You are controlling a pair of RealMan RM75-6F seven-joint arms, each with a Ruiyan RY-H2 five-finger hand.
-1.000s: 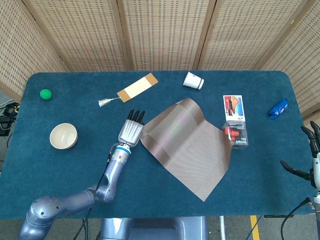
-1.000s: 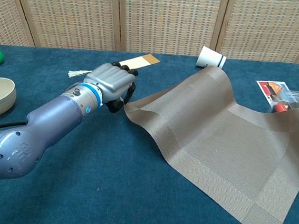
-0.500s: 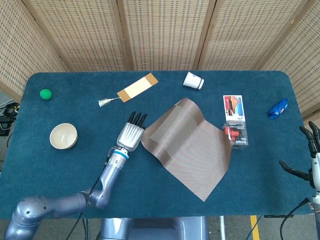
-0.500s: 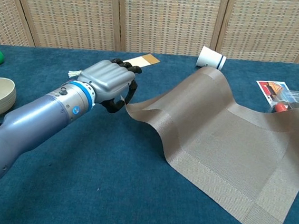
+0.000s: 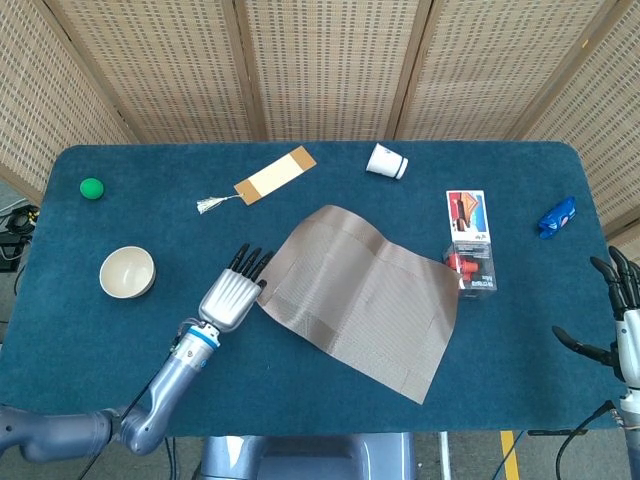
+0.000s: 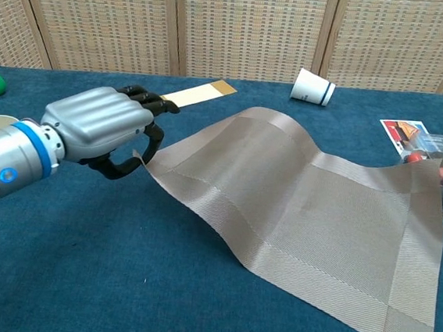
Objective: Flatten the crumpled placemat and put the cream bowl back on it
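Note:
The brown woven placemat (image 5: pixel 360 295) lies spread across the middle of the table, still wavy, with a hump along its far edge (image 6: pixel 280 125). My left hand (image 5: pixel 228 295) pinches the mat's left corner between thumb and fingers and holds it slightly off the cloth; the chest view shows this hand (image 6: pixel 103 127) close up. The cream bowl (image 5: pixel 127 272) stands upright and empty to the left of that hand, apart from the mat. At the far right edge, my right hand (image 5: pixel 618 320) hovers with its fingers spread, holding nothing.
A green ball (image 5: pixel 91 187) sits at the far left. A tan bookmark with a tassel (image 5: pixel 270 175) and a tipped paper cup (image 5: pixel 386 161) lie behind the mat. A printed card (image 5: pixel 468 215), a clear box (image 5: pixel 475 270) touching the mat's right edge, and a blue wrapper (image 5: pixel 557 216) are at the right.
My left hand has drawn the mat's corner leftward and toward the front edge. The raised fold has dropped and the mat lies wider and flatter. The right hand has barely shifted.

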